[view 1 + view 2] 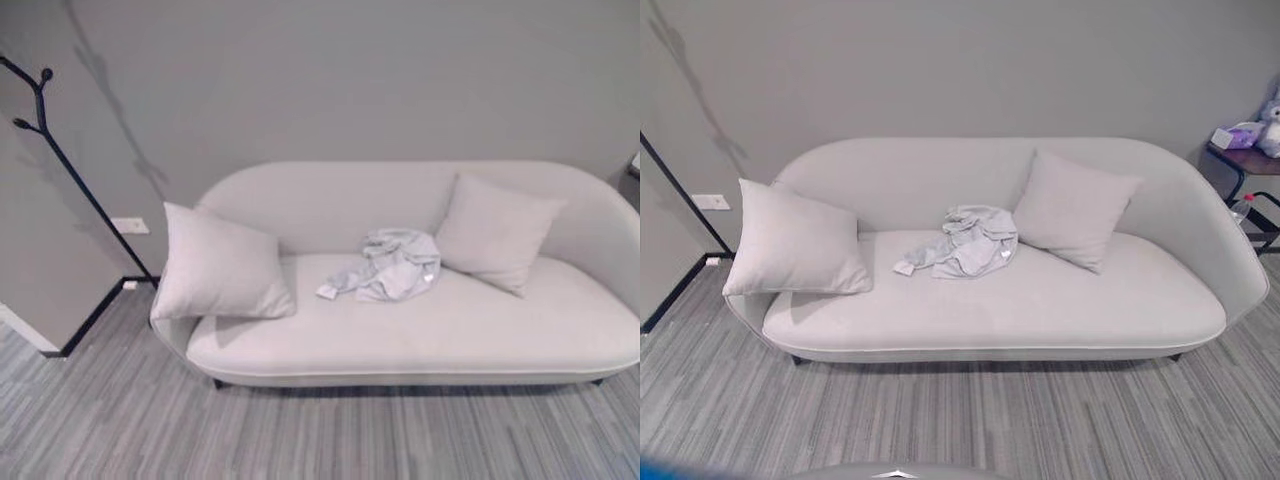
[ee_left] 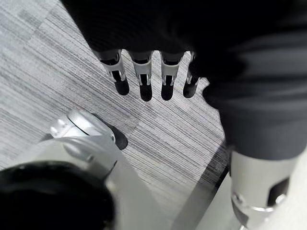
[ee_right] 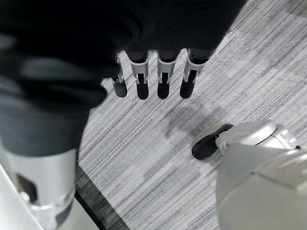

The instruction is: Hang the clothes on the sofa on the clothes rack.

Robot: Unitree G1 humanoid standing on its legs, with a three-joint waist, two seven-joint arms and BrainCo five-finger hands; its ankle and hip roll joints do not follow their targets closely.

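A crumpled pale grey garment [image 1: 388, 265] lies on the seat of a light grey sofa [image 1: 420, 340], between its two cushions, also seen as the garment [image 1: 965, 243]. A black clothes rack [image 1: 55, 150] with knobbed branches stands against the wall left of the sofa. My left hand [image 2: 144, 76] hangs over the striped floor with fingers straight and holds nothing. My right hand [image 3: 153, 76] hangs the same way, fingers relaxed and empty. Both hands are far from the garment.
A square cushion [image 1: 215, 265] leans at the sofa's left end and another cushion [image 1: 495, 232] at the right. A small side table [image 1: 1250, 165] with a box and a bottle stands right of the sofa. Grey striped floor [image 1: 300, 430] runs in front.
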